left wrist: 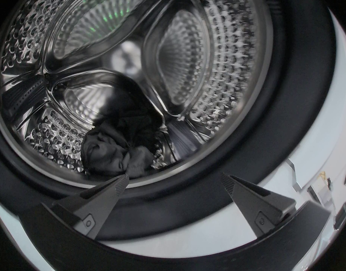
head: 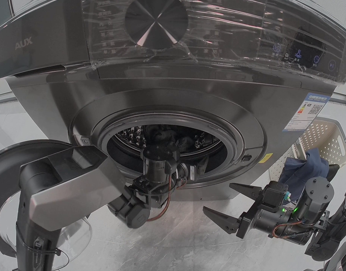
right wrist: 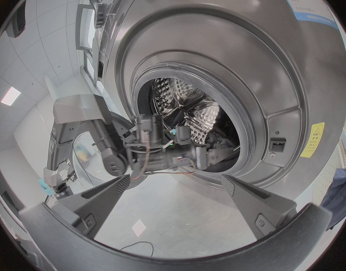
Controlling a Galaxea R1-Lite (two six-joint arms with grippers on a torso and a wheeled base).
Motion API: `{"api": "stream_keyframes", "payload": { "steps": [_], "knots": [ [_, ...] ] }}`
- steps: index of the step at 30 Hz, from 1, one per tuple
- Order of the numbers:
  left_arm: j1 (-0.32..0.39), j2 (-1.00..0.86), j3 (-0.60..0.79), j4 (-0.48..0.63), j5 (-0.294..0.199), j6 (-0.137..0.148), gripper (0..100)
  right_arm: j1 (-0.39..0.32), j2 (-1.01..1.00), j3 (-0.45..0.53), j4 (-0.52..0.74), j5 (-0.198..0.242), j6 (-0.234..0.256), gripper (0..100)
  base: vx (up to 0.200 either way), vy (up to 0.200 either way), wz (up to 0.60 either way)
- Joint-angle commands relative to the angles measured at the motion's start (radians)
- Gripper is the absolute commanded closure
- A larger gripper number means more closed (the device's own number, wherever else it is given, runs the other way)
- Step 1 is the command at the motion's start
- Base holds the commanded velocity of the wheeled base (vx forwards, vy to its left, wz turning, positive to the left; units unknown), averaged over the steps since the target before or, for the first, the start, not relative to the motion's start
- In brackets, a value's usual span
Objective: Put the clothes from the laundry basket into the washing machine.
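While cloth [left wrist: 112, 147] lies crumpled in the dimpled drum [left wrist: 225, 57], both arms' fingers [left wrist: 101, 204] [right wrist: 256, 204] gape empty.

Head view looks down at the washing machine [head: 169, 93] from close front; left wrist view peers into its drum [left wrist: 222, 57], shared with the farther right wrist view

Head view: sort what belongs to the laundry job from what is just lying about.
Job: washing machine; dark clothes in its drum; laundry basket; blue garment at the basket; left tool at the drum mouth and right tool, both open.

Just there: blue label; yellow sticker on the machine's front.
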Motion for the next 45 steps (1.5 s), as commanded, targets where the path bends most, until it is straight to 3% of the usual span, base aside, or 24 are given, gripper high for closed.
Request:
{"api": "stream_keyframes", "payload": {
  "steps": [1,2,5,12,18,24,30,37,41,42,45],
  "knots": [
    [-0.177,-0.368,0.591,-0.282,-0.038,0.019,0,0.037,-0.074,0.09,0.001,-0.002,-0.004,0,0.0,0.0,0.0],
    [-0.177,-0.368,0.591,-0.282,-0.038,0.019,0,0.037,-0.076,0.09,0.001,-0.002,-0.004,0,0.0,0.0,0.0],
    [-0.202,-0.517,0.8,-0.397,-0.039,0.022,0,0.035,-0.137,0.136,0.001,-0.027,-0.001,0,0.0,0.0,0.0],
    [-0.26,-0.75,1.027,-0.398,-0.028,0.021,0,0.017,-0.22,0.176,0.001,-0.042,0.009,0,0.0,0.0,0.0],
    [-0.28,-0.885,1.113,-0.383,-0.018,0.053,0,-0.011,-0.315,0.176,0.026,-0.145,0.003,0,-0.033,0.0,0.0],
    [-0.263,-1.017,1.113,-0.291,0.096,0.057,0,-0.115,-0.448,0.176,0.158,-0.158,-0.004,0,-0.2,0.0,0.0],
    [-0.123,-1.221,1.113,-0.089,0.082,0.06,0,-0.201,-0.663,0.176,0.454,-0.158,0.003,0,-0.2,0.0,0.0],
    [0.024,-1.515,1.113,0.28,0.05,0.053,0,-0.321,-0.99,0.176,0.862,-0.152,0.002,0,-0.2,0.0,0.0],
    [0.124,-1.679,1.113,0.464,-0.041,0.053,0,-0.419,-1.175,0.176,1.02,-0.146,-0.007,0,-0.2,0.0,0.0],
    [0.128,-1.685,1.113,0.468,-0.044,0.051,0,-0.422,-1.183,0.176,1.025,-0.145,-0.007,0,0.0,0.0,0.0],
    [0.208,-1.837,1.113,0.571,-0.136,0.047,0,-0.482,-1.315,0.176,1.127,-0.143,-0.007,0,0.0,0.0,0.0]
  ]
}}
